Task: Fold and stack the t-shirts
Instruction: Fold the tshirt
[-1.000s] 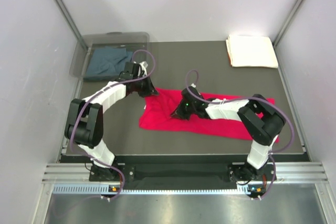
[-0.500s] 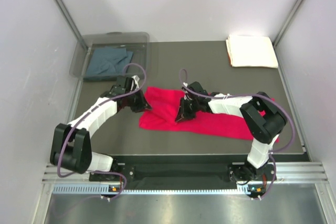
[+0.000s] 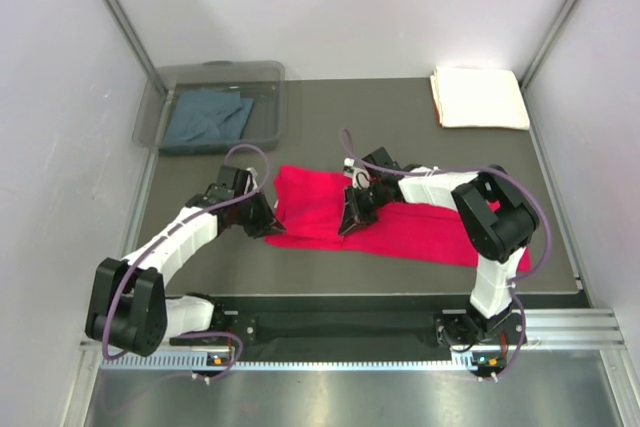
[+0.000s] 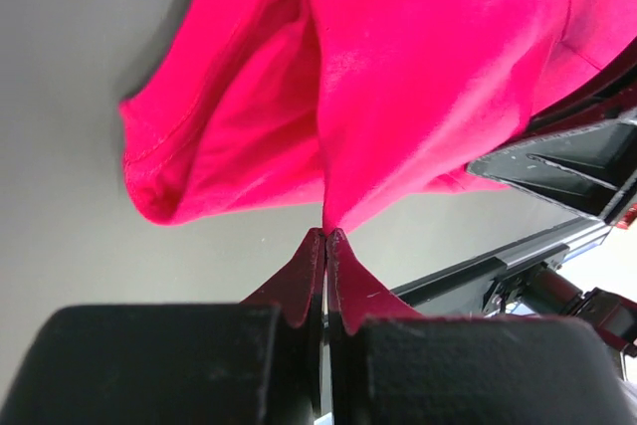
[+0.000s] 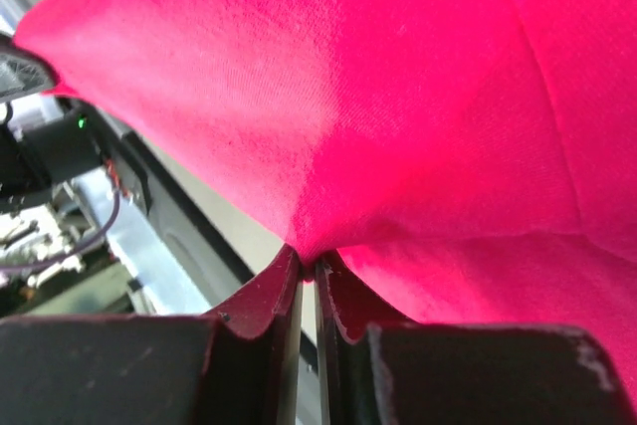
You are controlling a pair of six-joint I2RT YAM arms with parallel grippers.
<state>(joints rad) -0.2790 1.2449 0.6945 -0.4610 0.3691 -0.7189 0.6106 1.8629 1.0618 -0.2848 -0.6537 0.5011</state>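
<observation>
Left gripper [image 4: 326, 238]: clamped tight on the red t-shirt [image 3: 315, 197] edge, bringing it forward and down to fold.
Right gripper [image 5: 307, 264]: nearly closed, pinching the same cloth alongside.

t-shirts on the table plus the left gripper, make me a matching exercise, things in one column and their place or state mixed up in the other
Things
1. red t-shirt
2. cream-white t-shirt
3. blue-grey t-shirt
4. left gripper

Places or states
a. inside the clear plastic bin
b. folded neatly at the far right corner of the table
c. shut on a pinch of red cloth
d. spread out mid-table

Pairs: 1-d, 2-b, 3-a, 4-c
</observation>
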